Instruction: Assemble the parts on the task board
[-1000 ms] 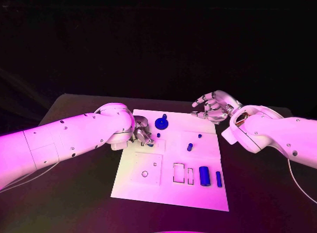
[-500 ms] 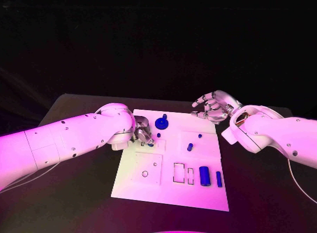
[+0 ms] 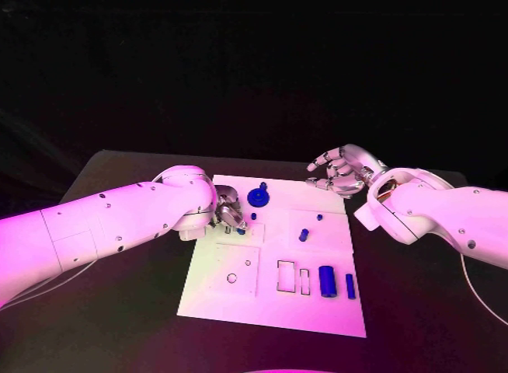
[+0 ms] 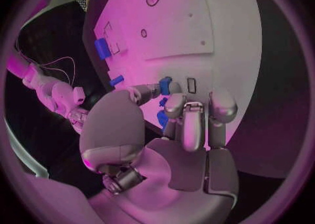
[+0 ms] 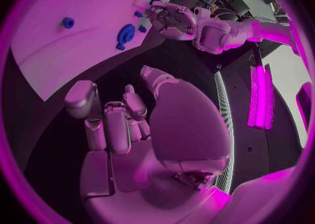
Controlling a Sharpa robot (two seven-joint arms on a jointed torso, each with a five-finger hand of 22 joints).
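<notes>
Left hand (image 3: 228,215) fingers pinch blue part (image 4: 165,85) | right hand (image 3: 342,171) fingers curled, holding nothing

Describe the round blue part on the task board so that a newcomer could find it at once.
Start at the white task board mid-table and go to its far end. The round blue part sits there, between the two hands. It alone is a wide disc; the other blue pieces are pegs and cylinders.

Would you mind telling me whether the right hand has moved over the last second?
No. The right hand hovers at the same spot off the task board's far right corner, holding nothing.
</notes>
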